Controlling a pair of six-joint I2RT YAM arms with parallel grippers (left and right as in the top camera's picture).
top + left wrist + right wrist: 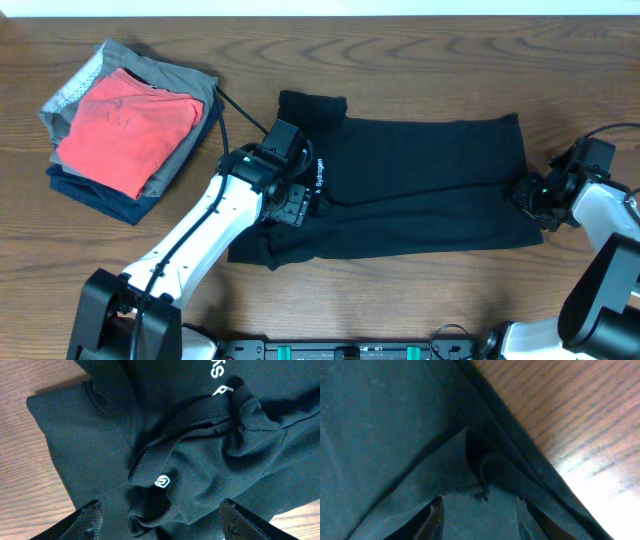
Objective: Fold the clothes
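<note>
The clothes are a black shirt (430,180) lying partly folded across the middle of the table, white lettering (319,172) near its left end. My left gripper (295,205) hovers over the collar end. In the left wrist view it (160,520) stands open wide, with the bunched collar and a small white logo (162,481) between and ahead of the fingers. My right gripper (528,195) is at the shirt's right edge. In the right wrist view it (480,515) is open, a folded corner of black cloth (475,460) lying between its fingers.
A pile of folded garments (125,130), red on top of grey and navy, sits at the back left. Bare wooden table (420,60) surrounds the shirt. A black cable (240,112) runs past the pile and along the left arm.
</note>
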